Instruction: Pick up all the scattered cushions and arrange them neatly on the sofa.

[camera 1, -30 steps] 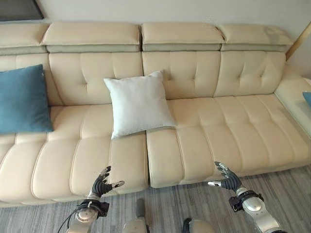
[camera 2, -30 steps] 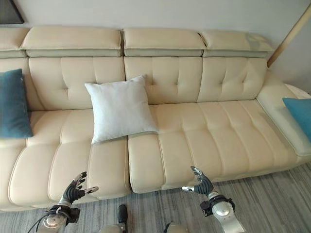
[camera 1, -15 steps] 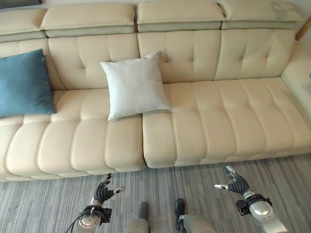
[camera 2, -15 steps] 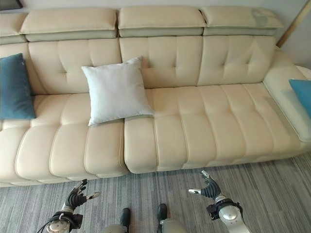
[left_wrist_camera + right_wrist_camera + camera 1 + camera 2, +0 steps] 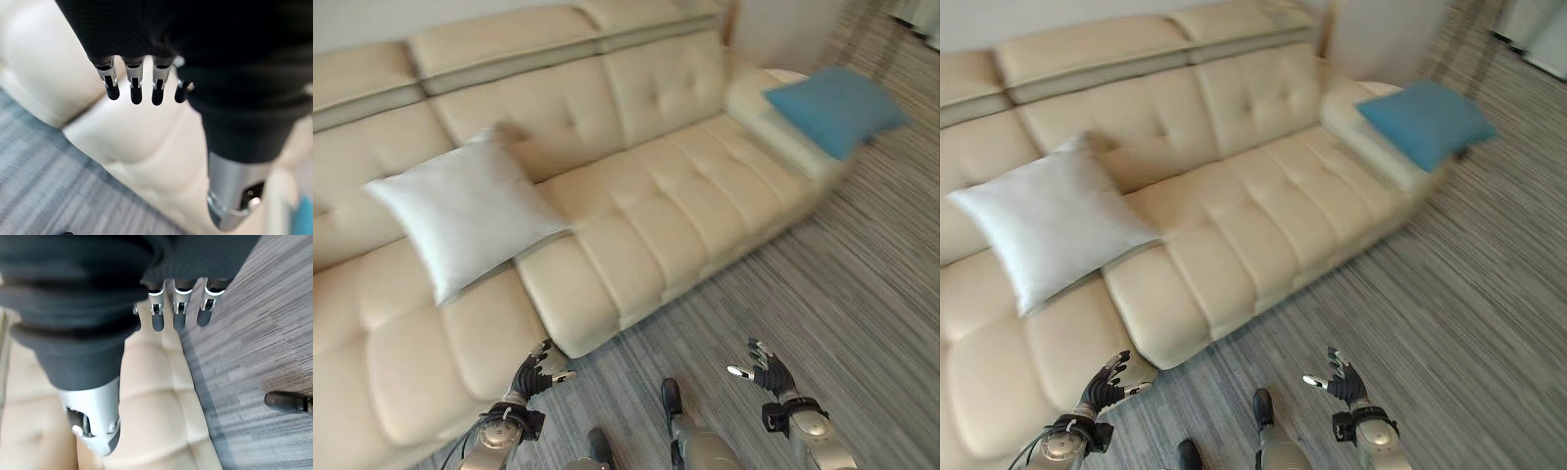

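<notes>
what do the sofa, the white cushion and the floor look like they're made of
Sofa: cream leather or faux leather, going by its smooth sheen and tufted, stitched panels. White cushion: probably woven fabric with a faint silky gloss, softly creased. Floor: grey, finely striped, likely low-pile carpet, though wood-look flooring can't be ruled out.

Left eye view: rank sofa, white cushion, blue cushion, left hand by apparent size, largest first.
1. sofa
2. white cushion
3. blue cushion, which sits farther from the camera, so its true size against the white one is unsure
4. left hand, smallest despite being nearest
</notes>
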`<state>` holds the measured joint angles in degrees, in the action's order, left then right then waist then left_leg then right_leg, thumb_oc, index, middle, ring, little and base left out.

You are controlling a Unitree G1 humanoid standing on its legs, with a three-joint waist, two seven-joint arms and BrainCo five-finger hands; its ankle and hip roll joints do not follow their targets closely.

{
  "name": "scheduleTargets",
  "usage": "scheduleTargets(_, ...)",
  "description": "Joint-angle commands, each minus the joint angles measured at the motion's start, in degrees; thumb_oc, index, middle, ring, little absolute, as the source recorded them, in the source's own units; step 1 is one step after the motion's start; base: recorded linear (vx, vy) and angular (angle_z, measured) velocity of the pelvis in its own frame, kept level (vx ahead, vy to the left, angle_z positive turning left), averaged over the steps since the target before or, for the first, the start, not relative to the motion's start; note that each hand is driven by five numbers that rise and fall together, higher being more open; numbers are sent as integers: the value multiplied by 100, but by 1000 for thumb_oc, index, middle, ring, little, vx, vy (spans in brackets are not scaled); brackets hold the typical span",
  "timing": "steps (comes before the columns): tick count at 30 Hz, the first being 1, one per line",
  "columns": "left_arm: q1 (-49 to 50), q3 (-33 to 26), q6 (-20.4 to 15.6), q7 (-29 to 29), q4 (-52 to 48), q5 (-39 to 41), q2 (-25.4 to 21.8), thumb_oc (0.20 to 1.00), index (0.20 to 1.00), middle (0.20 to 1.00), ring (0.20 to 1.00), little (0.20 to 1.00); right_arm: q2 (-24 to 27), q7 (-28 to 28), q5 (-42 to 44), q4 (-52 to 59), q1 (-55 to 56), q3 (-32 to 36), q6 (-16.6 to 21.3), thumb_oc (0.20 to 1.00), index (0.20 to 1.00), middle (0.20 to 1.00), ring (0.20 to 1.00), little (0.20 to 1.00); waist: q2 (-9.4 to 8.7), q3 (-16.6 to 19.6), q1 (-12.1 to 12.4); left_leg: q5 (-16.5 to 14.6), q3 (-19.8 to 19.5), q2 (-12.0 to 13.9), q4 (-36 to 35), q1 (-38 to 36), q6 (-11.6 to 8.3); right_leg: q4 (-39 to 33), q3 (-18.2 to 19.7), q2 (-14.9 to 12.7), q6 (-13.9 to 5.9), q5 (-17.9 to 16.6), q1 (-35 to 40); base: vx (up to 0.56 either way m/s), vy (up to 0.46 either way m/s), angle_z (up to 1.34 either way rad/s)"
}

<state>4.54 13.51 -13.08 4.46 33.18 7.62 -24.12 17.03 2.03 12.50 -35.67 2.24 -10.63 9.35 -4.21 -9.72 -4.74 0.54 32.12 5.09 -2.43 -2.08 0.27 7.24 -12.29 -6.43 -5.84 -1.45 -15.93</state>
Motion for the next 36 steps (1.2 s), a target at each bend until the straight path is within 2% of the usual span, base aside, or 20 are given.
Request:
scheduleTargets(1,54,21,-121,-93,-275,-102,-66,1000,1000,1000,1000,1000,324,135,113,283,-172,-3,175,1000,1000,1000,1000,1000,125,45,169,-799,-1085,110,615,88,-170,424,-622,-503,-266,298,556,109,-82,-154)
scheduleTargets(3,51,41,-101,-128,-257,-82,-38,1000,1000,1000,1000,1000,334,114,83,382,-127,-32,171,1000,1000,1000,1000,1000,96,79,135,-834,-932,139,642,9,-200,333,-686,-529,-255,296,615,138,-213,-142)
scheduleTargets(5,24,112,-102,-211,-181,-148,32,1000,1000,1000,1000,1000,364,43,119,505,89,68,170,1000,1000,1000,1000,1000,97,166,-74,-845,-819,355,1217,21,-358,217,-283,-332,-177,402,677,291,-390,-81)
scheduleTargets(6,-19,167,-106,-233,-173,-117,66,1000,1000,1000,1000,1000,399,47,169,529,146,97,200,1000,1000,1000,1000,1000,86,149,-132,-691,-864,501,1695,135,-411,156,-157,-228,-78,460,775,220,-391,-69)
scheduleTargets(8,-162,290,-123,-198,-134,-63,140,1000,1000,1000,1000,1000,521,92,256,550,168,107,214,1000,1000,1000,1000,1000,88,28,-124,-426,-1275,663,2607,495,-500,65,45,-6,110,564,955,147,-287,-32)
scheduleTargets(9,-174,296,-127,-196,-124,-63,147,1000,1000,1000,1000,1000,526,91,257,550,164,114,214,1000,1000,1000,1000,1000,109,22,-133,-444,-1302,692,2659,527,-514,61,27,15,121,568,960,18,-163,-7)
scheduleTargets(10,-236,353,-127,-156,-97,-18,189,1000,1000,1000,1000,1000,559,114,292,525,133,103,211,1000,1000,1000,1000,1000,38,-20,-94,-298,-1512,528,2779,822,-437,-34,86,22,211,505,996,31,-137,-44)
scheduleTargets(13,-229,429,-131,-129,-115,63,269,1000,1000,1000,1000,1000,581,118,300,526,157,72,211,1000,1000,1000,1000,1000,-3,-42,30,-488,-1963,244,2324,1256,-331,-92,295,81,187,633,1206,205,-96,-33)
scheduleTargets(14,-203,451,-120,-115,-153,66,267,1000,1000,1000,1000,1000,594,131,291,512,163,47,214,1000,1000,1000,1000,1000,-13,-57,112,-408,-2156,124,2058,1434,-322,-98,367,130,178,693,1290,377,-36,-16)
scheduleTargets(15,-160,476,-104,-116,-181,47,278,1000,1000,1000,1000,1000,591,150,268,485,152,3,223,1000,1000,1000,1000,1000,36,-61,239,1,-2480,77,1448,1641,-396,-75,472,289,180,835,1444,289,-28,-51)
scheduleTargets(16,-162,476,-104,-116,-181,47,278,1000,1000,1000,1000,1000,591,150,268,485,151,4,224,1000,1000,1000,1000,1000,35,-52,236,29,-2481,73,1419,1644,-395,-82,469,288,182,823,1432,319,-34,-76)
scheduleTargets(18,-166,466,-67,-92,-206,32,284,1000,1000,1000,1000,1000,588,190,235,393,116,-30,221,1000,1000,1000,1000,1000,71,-77,404,362,-2830,67,765,1960,-470,-41,642,482,180,1026,1696,390,6,-56)
scheduleTargets(19,-162,460,-66,-83,-208,30,282,1000,1000,1000,1000,1000,583,191,236,378,117,-25,218,1000,1000,1000,1000,1000,73,-76,421,405,-2836,71,600,1994,-482,-25,679,502,159,1089,1764,467,55,-20)
scheduleTargets(22,-153,404,-57,-63,-228,47,275,1000,1000,1000,1000,1000,584,198,208,340,116,-18,205,1000,1000,1000,1000,1000,63,-54,477,482,-2822,73,453,2133,-488,19,835,526,133,1211,1962,276,73,-41)
scheduleTargets(25,-49,293,-61,-82,-300,61,236,1000,1000,1000,1000,1000,580,99,151,414,142,-29,188,1000,1000,1000,1000,1000,82,51,595,593,-3109,11,595,2080,-441,123,1128,507,49,1343,2214,502,212,-62)
scheduleTargets(26,-34,283,-58,-124,-259,75,210,1000,1000,1000,1000,1000,548,30,143,439,183,-2,182,1000,1000,1000,1000,1000,-5,112,566,538,-3090,-132,996,2149,-371,332,1216,306,-60,1199,2249,566,287,-105)
scheduleTargets(31,-37,253,-65,-181,-321,54,45,1000,1000,1000,1000,1000,440,-96,246,538,169,-14,176,1000,1000,1000,1000,1000,-202,207,560,-95,-2781,-411,1594,2092,-84,981,1543,-64,-322,551,1941,356,195,-67)
scheduleTargets(32,-77,244,-70,-171,-365,51,-4,1000,1000,1000,1000,1000,416,-96,245,572,130,-11,167,1000,1000,1000,1000,1000,-188,208,560,-279,-2719,-450,1630,2019,37,1366,1549,-127,-398,240,1707,250,154,-41)
scheduleTargets(33,-78,244,-70,-171,-364,51,-4,1000,1000,1000,1000,1000,416,-95,245,571,129,-10,167,1000,1000,1000,1000,1000,-192,209,568,-283,-2710,-449,1634,2022,39,1378,1560,-129,-400,245,1696,212,140,-14)
scheduleTargets(36,-131,199,-66,-95,-388,40,-66,1000,1000,1000,1000,1000,361,-59,250,548,-19,-77,190,1000,1000,1000,1000,1000,-154,102,592,-561,-2573,-494,1664,1774,219,2012,1295,-306,-479,-285,1303,154,106,3)
